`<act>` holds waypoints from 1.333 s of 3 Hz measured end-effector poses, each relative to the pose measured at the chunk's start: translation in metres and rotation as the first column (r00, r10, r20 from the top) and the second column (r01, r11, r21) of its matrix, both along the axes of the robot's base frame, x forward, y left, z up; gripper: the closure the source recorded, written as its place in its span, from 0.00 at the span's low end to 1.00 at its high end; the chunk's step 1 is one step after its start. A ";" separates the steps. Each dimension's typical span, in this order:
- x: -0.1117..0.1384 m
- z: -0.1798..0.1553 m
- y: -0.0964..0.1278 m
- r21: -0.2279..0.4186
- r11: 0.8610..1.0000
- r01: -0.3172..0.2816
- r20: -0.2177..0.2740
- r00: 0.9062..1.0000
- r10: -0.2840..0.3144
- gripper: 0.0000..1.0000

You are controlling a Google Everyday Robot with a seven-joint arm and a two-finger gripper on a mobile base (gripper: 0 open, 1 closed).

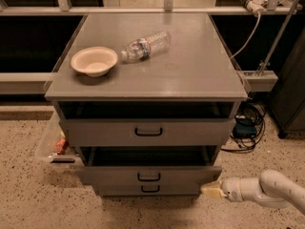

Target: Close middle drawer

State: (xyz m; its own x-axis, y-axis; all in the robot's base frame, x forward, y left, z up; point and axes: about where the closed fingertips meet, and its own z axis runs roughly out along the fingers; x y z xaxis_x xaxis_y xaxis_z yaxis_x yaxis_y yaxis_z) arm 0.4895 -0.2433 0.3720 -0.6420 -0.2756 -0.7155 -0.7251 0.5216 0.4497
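Desk: a grey metal desk [190, 66] with a flat, slightly shiny top and three drawers in its front.
On the top: a cream bowl [94, 61] stands upright near the left edge. Just beside it on the right lies a clear bottle [145, 45] on its side, narrow end toward the bowl.
Top drawer [105, 132]: a little out, with a dark gap under the desk top.
Middle drawer [109, 174]: pulled out part of the way. Its low front stands forward of the top drawer, and the dark inside shows above it.
Lowest drawer [119, 190]: narrower, just under the middle one and set back.
Gripper [211, 190]: low on the right, pointing left, just under the right end of the middle drawer front. I cannot tell if it touches.
Jaws: they look pressed together into one pale yellow tip and hold nothing.
Arm [271, 190]: white, it enters from the lower right corner, over the floor.
Floor [28, 199]: speckled beige, open in front of the desk.
Left edge: a clear bin [50, 147] with red things stands against the desk.
Right edge: black cables [248, 128] lie between the desk and a dark cabinet [290, 104].
Behind: a grey rail [24, 76] with dark space above it.
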 end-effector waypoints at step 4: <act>0.069 0.017 0.069 -0.042 0.998 -0.036 0.138 0.990 0.042 1.00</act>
State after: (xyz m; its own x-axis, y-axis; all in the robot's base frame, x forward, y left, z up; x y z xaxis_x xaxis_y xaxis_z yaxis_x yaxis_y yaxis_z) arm 0.5589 -0.1744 0.3891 -0.5256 -0.3277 -0.7851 -0.7990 0.5069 0.3234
